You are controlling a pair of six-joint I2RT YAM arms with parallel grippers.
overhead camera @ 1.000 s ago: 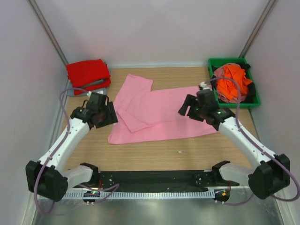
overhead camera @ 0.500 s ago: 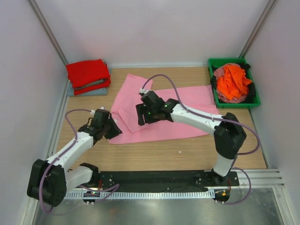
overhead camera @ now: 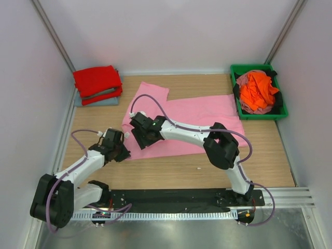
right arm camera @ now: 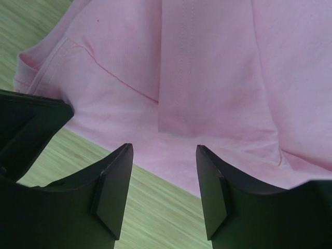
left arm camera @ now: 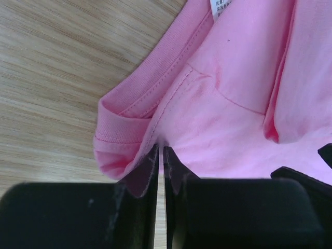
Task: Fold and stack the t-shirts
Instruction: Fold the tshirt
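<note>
A light pink t-shirt (overhead camera: pixel 197 116) lies spread on the wooden table, its left part folded over. My left gripper (overhead camera: pixel 122 151) is at the shirt's near-left corner. In the left wrist view the left gripper (left arm camera: pixel 161 151) is shut on the pink t-shirt (left arm camera: pixel 233 104), pinching a ribbed edge at its tips. My right gripper (overhead camera: pixel 137 138) reaches across the shirt to the same corner. It is open (right arm camera: pixel 163 147), hanging over the edge of the pink fabric (right arm camera: pixel 207 78) with nothing between its fingers. A folded red t-shirt (overhead camera: pixel 97 80) rests on a grey-blue one (overhead camera: pixel 98 101) at the back left.
A green bin (overhead camera: pixel 250 68) at the back right holds a crumpled orange t-shirt (overhead camera: pixel 258 88) over other cloth. The left gripper's black body (right arm camera: pixel 28 122) shows close to the right gripper's left finger. White walls close in the table on both sides.
The right arm swung from the right side across the pink shirt to its near-left corner. The left gripper moved nearer along the shirt's left edge and closed on it.
</note>
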